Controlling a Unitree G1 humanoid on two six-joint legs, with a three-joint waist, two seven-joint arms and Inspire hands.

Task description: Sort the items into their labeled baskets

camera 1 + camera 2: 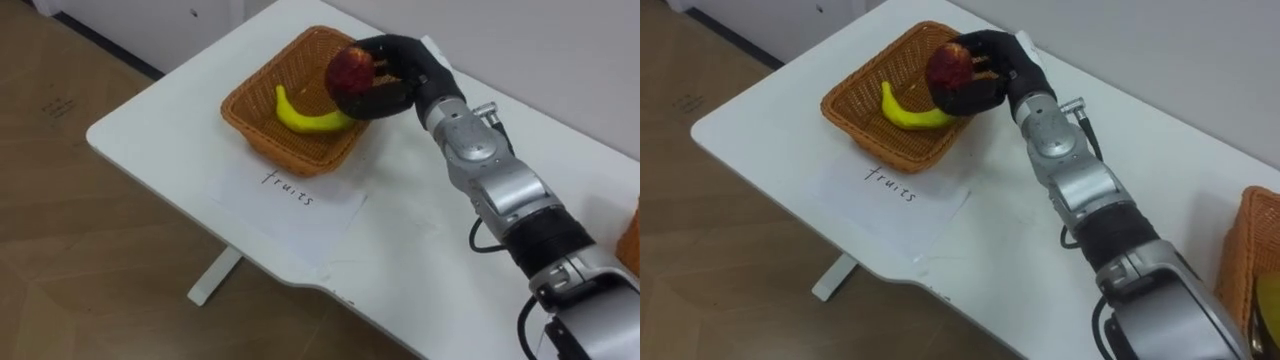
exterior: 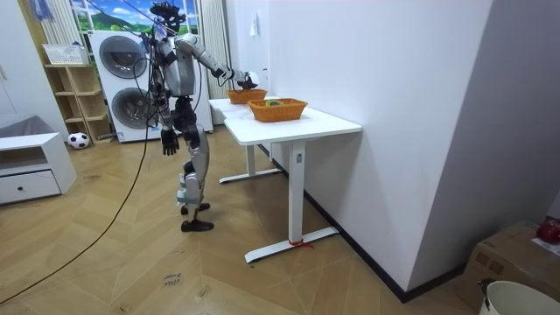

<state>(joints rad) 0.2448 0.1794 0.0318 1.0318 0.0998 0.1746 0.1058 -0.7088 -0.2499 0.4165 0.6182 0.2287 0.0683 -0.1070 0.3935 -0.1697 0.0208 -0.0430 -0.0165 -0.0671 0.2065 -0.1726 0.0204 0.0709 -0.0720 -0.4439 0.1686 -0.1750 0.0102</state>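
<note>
My right hand [image 1: 400, 70] is shut on a red apple [image 1: 348, 68] and holds it just above the far side of a woven fruit basket [image 1: 250, 125]. A yellow banana [image 1: 305, 118] lies inside that basket, below the apple. A sheet of paper [image 1: 290, 200] with a handwritten label lies on the white table [image 1: 160, 120] in front of the basket. In the room view I stand at the table's long side with the right arm stretched over it, and my left hand [image 2: 168, 142] hangs by my side with relaxed fingers.
A second woven basket [image 1: 1250, 250] sits at the right edge of the table, with something yellow-green in it [image 2: 277, 104]. The table's near edge [image 1: 215, 235] drops to a wooden floor. A wall runs along the table's far side.
</note>
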